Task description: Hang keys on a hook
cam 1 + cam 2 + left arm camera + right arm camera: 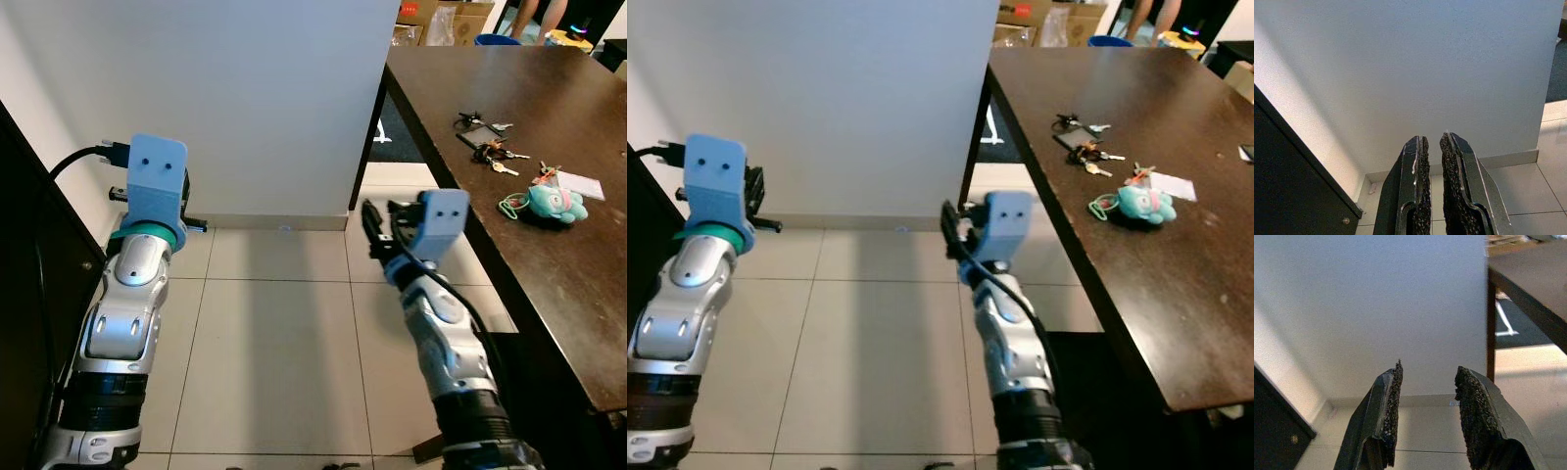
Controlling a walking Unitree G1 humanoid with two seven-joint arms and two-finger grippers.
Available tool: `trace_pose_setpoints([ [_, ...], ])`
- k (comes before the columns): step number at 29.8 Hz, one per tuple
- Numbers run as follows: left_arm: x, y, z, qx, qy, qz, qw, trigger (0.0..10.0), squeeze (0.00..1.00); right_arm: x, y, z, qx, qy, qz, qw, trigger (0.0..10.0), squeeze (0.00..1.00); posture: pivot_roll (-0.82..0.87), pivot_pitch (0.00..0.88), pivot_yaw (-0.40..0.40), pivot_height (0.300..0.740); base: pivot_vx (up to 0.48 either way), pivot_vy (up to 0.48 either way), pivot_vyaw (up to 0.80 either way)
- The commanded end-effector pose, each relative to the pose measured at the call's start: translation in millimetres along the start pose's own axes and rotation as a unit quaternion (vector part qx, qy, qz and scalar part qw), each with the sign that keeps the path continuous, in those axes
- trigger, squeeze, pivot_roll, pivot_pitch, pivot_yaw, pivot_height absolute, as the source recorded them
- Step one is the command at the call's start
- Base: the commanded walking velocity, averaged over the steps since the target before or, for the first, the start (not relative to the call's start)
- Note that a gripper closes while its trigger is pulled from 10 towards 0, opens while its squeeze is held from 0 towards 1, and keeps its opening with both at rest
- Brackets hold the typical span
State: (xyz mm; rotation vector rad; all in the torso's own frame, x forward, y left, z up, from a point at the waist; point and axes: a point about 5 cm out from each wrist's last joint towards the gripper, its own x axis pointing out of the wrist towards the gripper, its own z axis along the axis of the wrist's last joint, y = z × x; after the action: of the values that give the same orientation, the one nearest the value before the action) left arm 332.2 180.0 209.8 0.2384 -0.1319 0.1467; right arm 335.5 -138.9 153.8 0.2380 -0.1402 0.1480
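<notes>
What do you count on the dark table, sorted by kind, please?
Key bunches: 2, one black-fobbed and one with a red tag
Teal plush keychain: 1
White card: 1
Total: at least 5 on the dark table, counting a dark flat object at the right edge; neither end effector holds any.

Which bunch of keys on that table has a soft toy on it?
The key bunch nearest the table's front, carrying a teal plush toy. The two bunches behind, and, have dark fobs, one also a red tag.

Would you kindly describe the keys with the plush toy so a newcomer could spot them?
On the dark wooden table to the robot's right lie several key bunches. The plush-toy keys lie nearest the robot, beside a white card; only they carry a teal plush.
</notes>
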Motion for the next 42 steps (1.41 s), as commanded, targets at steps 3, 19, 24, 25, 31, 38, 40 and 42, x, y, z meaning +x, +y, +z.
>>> trace_pose_setpoints([
  [3,-1.1,1.1,-4.8,0.001,0.012,0.001,1.000,10.0,0.00,3.3,5.8,0.1,0.032,0.001,-0.003,0.999,10.0,0.00,0.01,0.018,0.066,0.740,0.000,0.000,0.00],
  [19,0.4,-3.4,1.0,-0.006,0.002,-0.002,1.000,10.0,0.00,13.8,19.0,1.6,0.031,-0.002,0.016,0.999,10.0,0.00,0.01,0.000,0.062,0.740,0.000,0.000,0.00],
  [24,0.7,-4.1,4.4,0.002,-0.008,-0.006,1.000,10.0,0.00,8.6,10.4,-0.5,0.002,0.006,0.014,1.000,10.0,0.00,0.01,0.016,0.056,0.740,0.000,0.000,0.00],
  [25,0.3,-3.3,4.1,0.001,-0.006,-0.005,1.000,10.0,0.00,5.6,0.6,0.4,0.014,0.007,-0.002,1.000,10.0,0.00,0.01,0.015,0.060,0.740,0.000,0.000,0.00],
  [31,-3.2,-0.9,1.8,0.000,-0.004,0.001,1.000,10.0,0.00,4.5,6.5,5.9,0.029,-0.001,0.006,1.000,10.0,0.00,0.02,0.014,0.055,0.740,0.000,0.000,0.00],
  [38,-6.7,-5.2,-1.8,-0.002,0.004,-0.004,1.000,10.0,0.00,1.1,18.1,-2.7,0.024,0.011,0.028,0.999,10.0,0.00,0.02,0.043,0.060,0.740,0.000,0.000,0.00],
  [40,-8.0,-6.1,-2.6,-0.002,0.005,-0.007,1.000,10.0,0.00,-1.1,22.9,-6.3,0.012,0.013,0.036,0.999,10.0,0.00,0.02,0.047,0.068,0.740,0.000,0.000,0.00],
  [42,-8.0,-6.5,-4.5,-0.004,0.011,-0.006,1.000,10.0,0.00,-1.8,24.6,-7.3,0.020,0.014,0.034,0.999,10.0,0.00,0.02,0.054,0.075,0.740,0.000,0.000,0.00],
])
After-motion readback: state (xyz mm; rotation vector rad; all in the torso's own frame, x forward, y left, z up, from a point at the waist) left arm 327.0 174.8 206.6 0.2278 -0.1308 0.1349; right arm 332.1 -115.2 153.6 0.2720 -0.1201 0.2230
